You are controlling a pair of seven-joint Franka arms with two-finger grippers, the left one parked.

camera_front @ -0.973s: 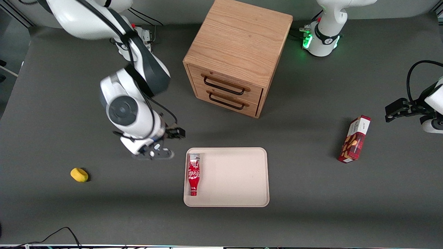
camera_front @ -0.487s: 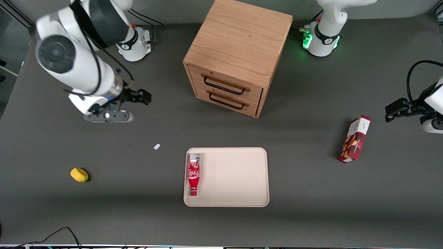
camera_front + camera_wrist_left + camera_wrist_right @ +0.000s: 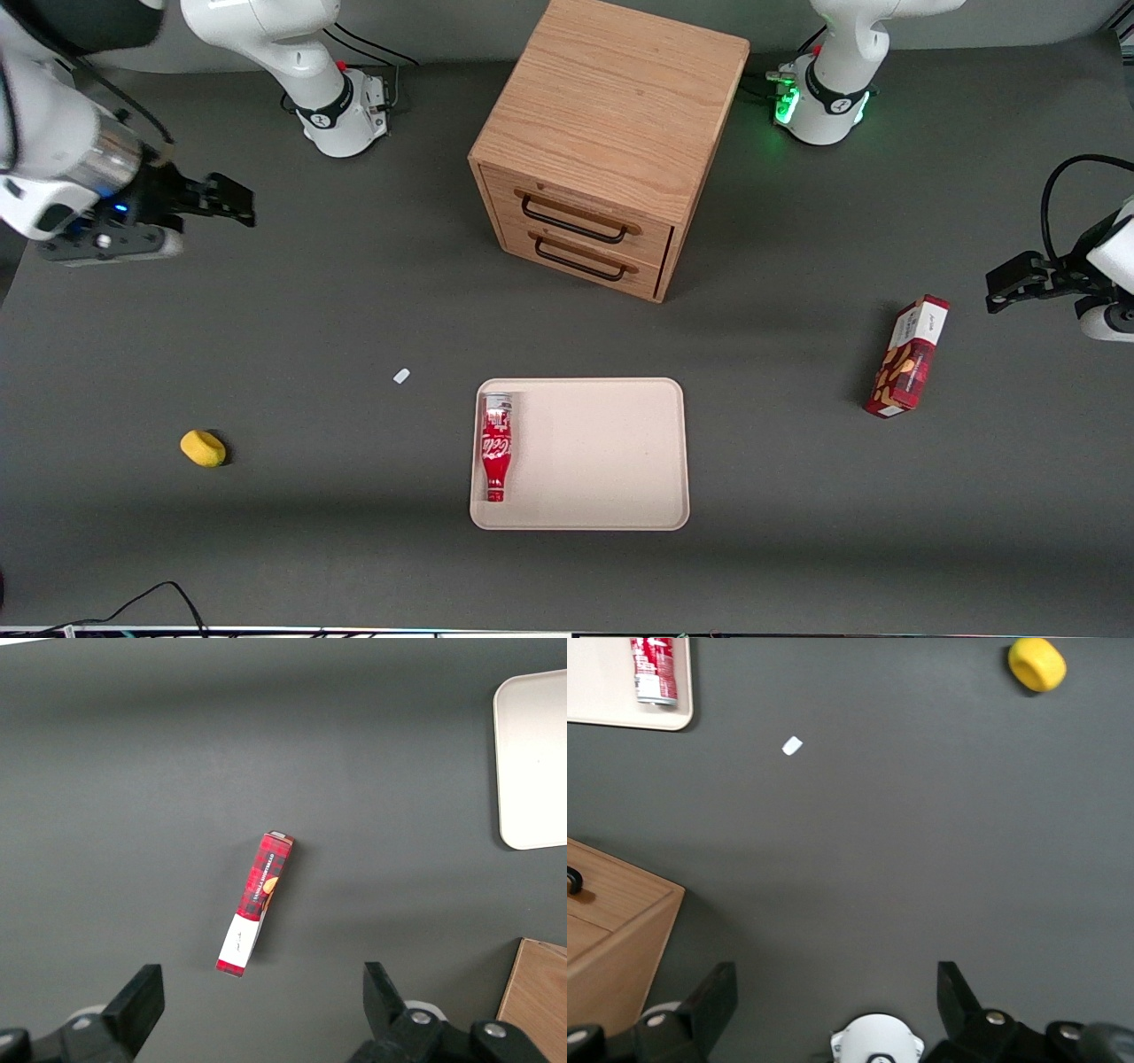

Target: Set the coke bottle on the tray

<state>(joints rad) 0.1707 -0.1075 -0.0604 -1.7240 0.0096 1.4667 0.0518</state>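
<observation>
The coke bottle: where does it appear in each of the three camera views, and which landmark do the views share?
Front view: the coke bottle lies on its side on the tray, along the edge toward the working arm's end; the gripper is far off, holding nothing.
Right wrist view: only the bottle's base end shows, on a tray corner.
Left wrist view: the bottle is not in it.
Shared landmark: the tray.
</observation>
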